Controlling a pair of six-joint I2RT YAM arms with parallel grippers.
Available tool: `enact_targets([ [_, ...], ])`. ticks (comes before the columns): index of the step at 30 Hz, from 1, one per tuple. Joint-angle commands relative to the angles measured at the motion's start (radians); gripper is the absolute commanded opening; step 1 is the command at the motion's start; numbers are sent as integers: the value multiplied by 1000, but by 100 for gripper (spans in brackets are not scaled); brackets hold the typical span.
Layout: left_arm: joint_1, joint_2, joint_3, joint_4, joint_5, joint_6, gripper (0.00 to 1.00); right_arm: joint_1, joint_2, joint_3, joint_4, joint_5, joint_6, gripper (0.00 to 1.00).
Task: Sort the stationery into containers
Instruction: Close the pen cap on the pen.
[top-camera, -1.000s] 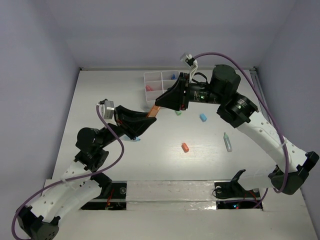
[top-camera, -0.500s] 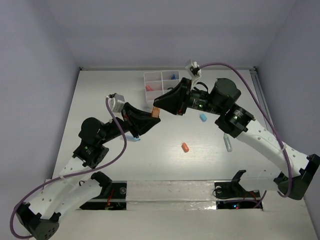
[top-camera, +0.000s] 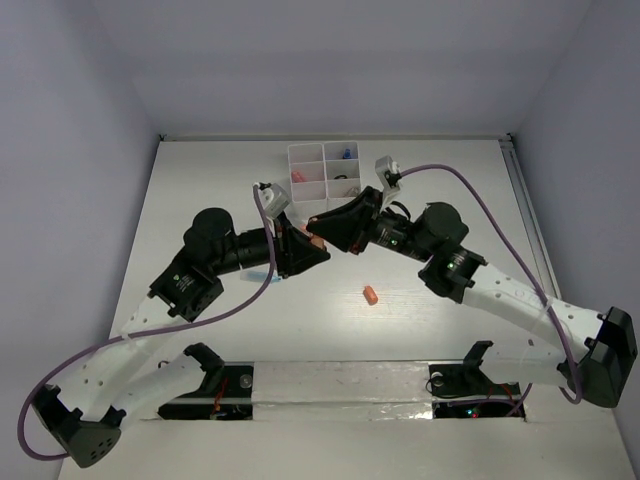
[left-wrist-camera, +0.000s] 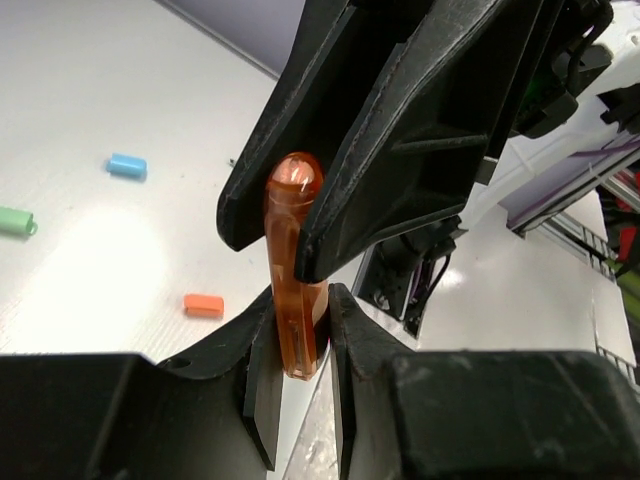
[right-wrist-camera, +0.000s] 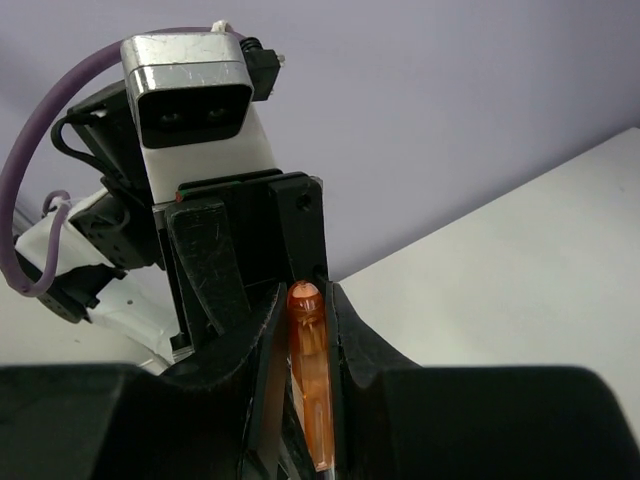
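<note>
An orange translucent marker hangs above the table's middle, held at both ends. My left gripper is shut on its lower end. My right gripper is shut on its rounded upper end. In the left wrist view the right gripper's fingers come down over the marker's tip. The white six-compartment organiser box stands just behind the grippers, with a pink item and a blue item in it. An orange eraser bit lies on the table in front.
In the left wrist view, a blue bit, a green bit and the orange bit lie loose on the white table. The right arm stretches across the right half. Walls enclose the table's back and sides.
Both arms have swung inward and nearer, carrying the jointly held marker slightly toward the front. The right arm now covers items that lay on the table's right side. Both grips are unchanged.
</note>
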Motion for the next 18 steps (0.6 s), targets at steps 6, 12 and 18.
enact_targets([
  [6,35,-54,231,443,-232,76,0,70,-3,-248,-341,-158,67,0],
  [12,35,-21,254,454,-213,72,0,70,1,-317,-300,-165,98,0],
  [18,35,-13,248,454,-216,63,0,70,-1,-314,-315,-171,98,0],
])
